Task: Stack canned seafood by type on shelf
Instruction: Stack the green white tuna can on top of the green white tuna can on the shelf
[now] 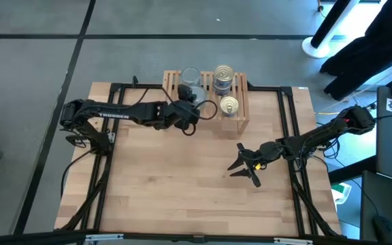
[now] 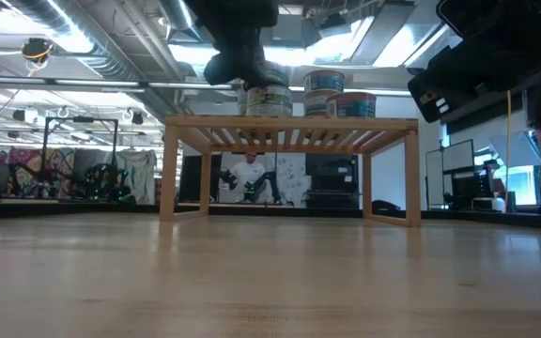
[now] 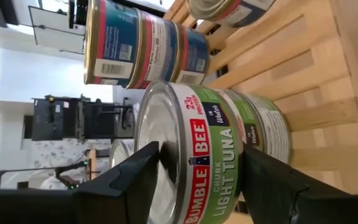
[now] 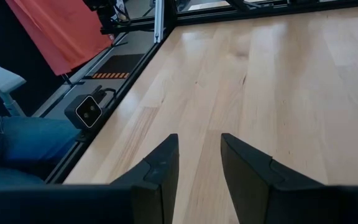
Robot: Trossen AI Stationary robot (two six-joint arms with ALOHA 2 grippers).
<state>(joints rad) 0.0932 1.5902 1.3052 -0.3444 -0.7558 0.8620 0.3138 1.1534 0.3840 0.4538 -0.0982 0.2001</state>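
Observation:
The light-wood shelf [image 1: 240, 119] stands at the table's far middle. On its slats [image 3: 316, 81] are a stack of three blue-labelled gold-topped tins [image 1: 223, 73], a single gold-topped tin [image 1: 229, 105] nearer, and a green-labelled tin [image 3: 263, 127]. Over that one sits a second green-labelled, silver-topped tin [image 1: 190, 78]. My left gripper [image 1: 194, 96] is shut on it. In the low view the gripper hides the top of this stack [image 2: 269, 99]. My right gripper [image 1: 242, 165] hangs open over the bare table at the right, with nothing between its fingers [image 4: 199, 140]. My left gripper [image 3: 201, 152] pinches the upper green tin at its near edge, one finger on the silver lid [image 3: 157, 124] and the other at the bottom rim [image 3: 240, 140]. The fingers come slanting from the table's left, tipped slightly down. The tin stands upright over the lower tin; whether it rests there I cannot tell.
Black frame rails [image 1: 288, 122] run along the table's sides and far edge, beside the shelf. A dark cable loop [image 1: 209, 109] hangs by my left wrist. Bare wood [image 1: 182, 184] stretches from the shelf to the near edge. A person's leg in jeans [image 4: 17, 140] shows beyond the table's edge.

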